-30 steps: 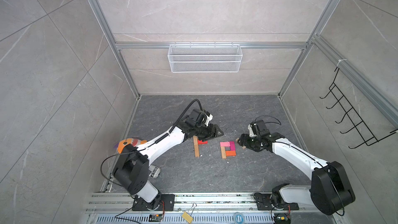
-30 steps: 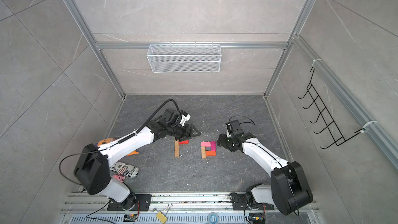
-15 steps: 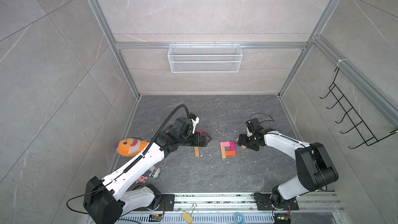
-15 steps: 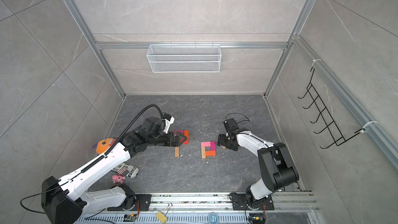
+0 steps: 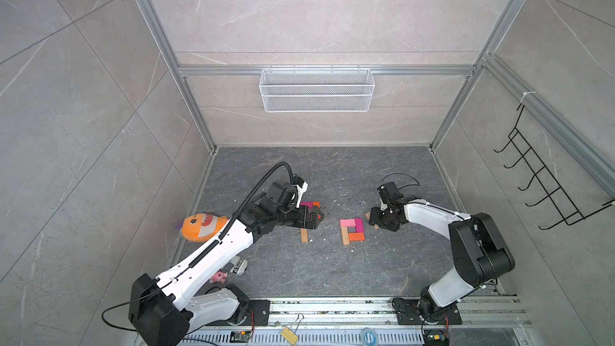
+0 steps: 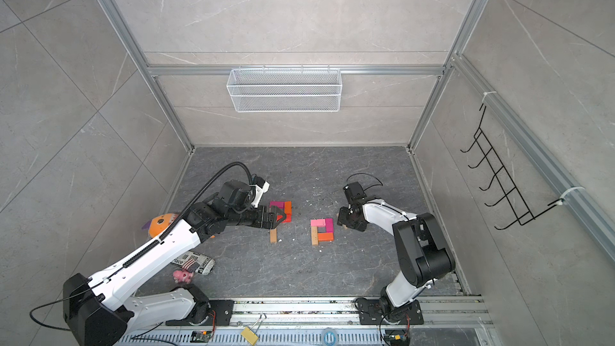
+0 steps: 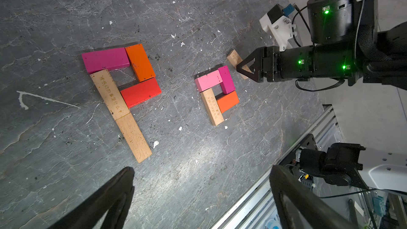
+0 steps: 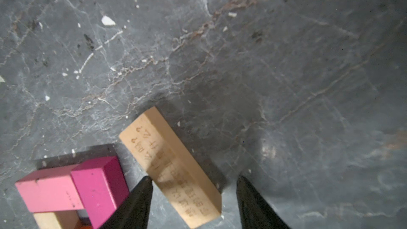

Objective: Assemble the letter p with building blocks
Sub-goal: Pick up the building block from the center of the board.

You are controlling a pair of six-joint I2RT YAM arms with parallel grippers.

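We find the left gripper (image 7: pixel 201 169) with its fingers (image 7: pixel 114 192) spread wide and nothing between them. The 5-block letter p (image 7: pixel 110 91) lies flat on the floor (image 7: pixel 55 18) beyond the fingertips, clear of both. It has a stem of 2 tan blocks in line and a loop of 1 magenta, 1 orange and 1 red block. The right gripper (image 8: pixel 194 178) stands partly open, its fingers (image 8: pixel 136 203) astride the loose tan block (image 8: pixel 171 161), which lies flat and slanted between them. 1 finger is at the block's edge and the other stands apart from it, so the block is not clamped. The 4-block letter p (image 8: pixel 97 183) sits just outside the near finger, with light pink, magenta and orange blocks around a 1-block tan stem. We cannot tell whether that finger touches the magenta block.
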